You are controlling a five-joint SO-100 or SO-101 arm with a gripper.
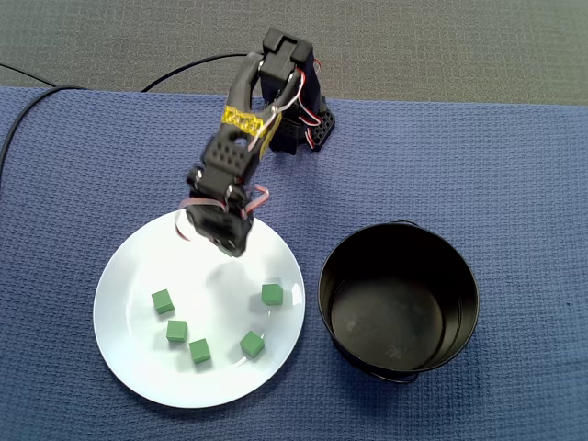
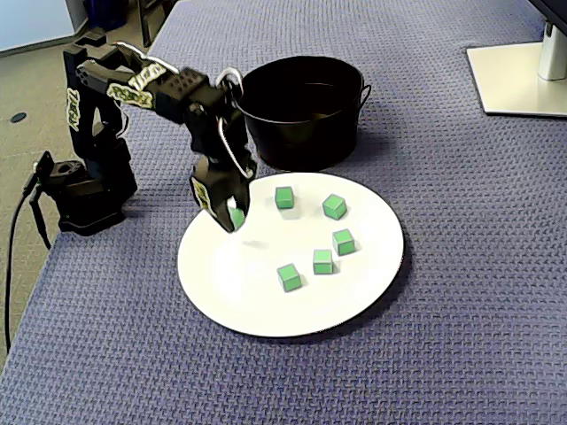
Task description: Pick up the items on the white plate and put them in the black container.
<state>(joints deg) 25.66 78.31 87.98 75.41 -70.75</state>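
Several small green cubes (image 1: 176, 331) (image 2: 323, 261) lie on the white plate (image 1: 129, 276) (image 2: 239, 292), spread over its side away from the arm in both fixed views. My black gripper (image 1: 231, 243) (image 2: 232, 220) hangs just above the plate's edge nearest the arm. It is shut on one more green cube (image 2: 236, 216), which the gripper hides in the view from above. The black container (image 1: 323, 285) (image 2: 301, 142) stands beside the plate and looks empty.
Everything rests on a blue woven mat (image 1: 514, 165). The arm's base (image 1: 308, 129) (image 2: 84, 190) sits at the mat's edge, with a black cable (image 1: 28, 101) trailing off it. A white stand base (image 2: 523, 75) occupies a far corner.
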